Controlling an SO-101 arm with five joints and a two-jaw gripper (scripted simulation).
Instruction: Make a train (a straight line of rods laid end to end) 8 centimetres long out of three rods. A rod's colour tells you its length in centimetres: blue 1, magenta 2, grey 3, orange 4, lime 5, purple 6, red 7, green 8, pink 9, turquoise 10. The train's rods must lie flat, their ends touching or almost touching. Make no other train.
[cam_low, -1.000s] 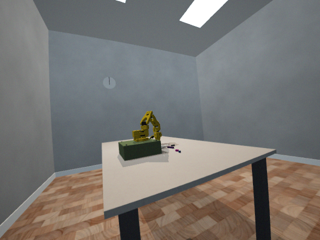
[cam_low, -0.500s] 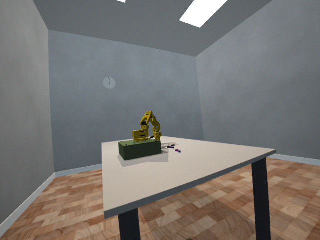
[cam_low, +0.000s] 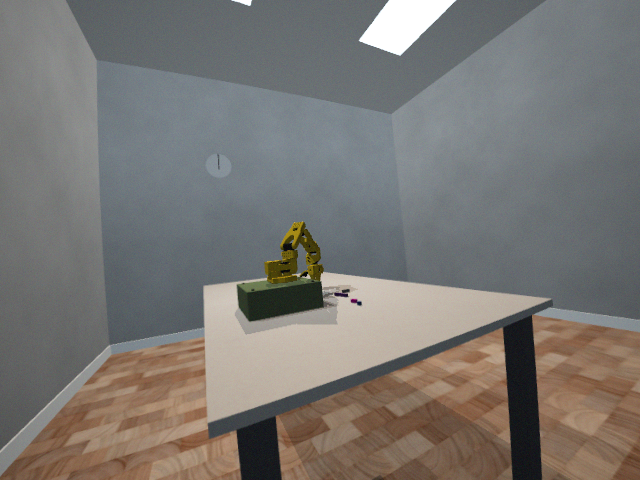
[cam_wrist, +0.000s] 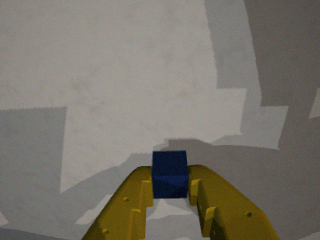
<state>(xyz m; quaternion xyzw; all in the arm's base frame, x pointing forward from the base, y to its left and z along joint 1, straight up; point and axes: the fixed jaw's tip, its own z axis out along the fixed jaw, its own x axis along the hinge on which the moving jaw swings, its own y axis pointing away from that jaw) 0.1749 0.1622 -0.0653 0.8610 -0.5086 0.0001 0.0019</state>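
Our gripper (cam_wrist: 171,190) is clamped on the blue rod (cam_wrist: 170,174), pinched right at the fingertips above the tabletop (cam_wrist: 100,60). We judge this the carrying step: next we need to set it down flat, end to end with its partners. Those, a purple rod (cam_low: 340,294) and what looks like a magenta rod (cam_low: 354,300), lie nearby.

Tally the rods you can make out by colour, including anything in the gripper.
Short blue rod: 2, one clamped in the yellow gripper, one on the white table
Magenta rod: 1
Dark purple rod: 1
Total: 4; paler shapes beside the green base are too faint to count.
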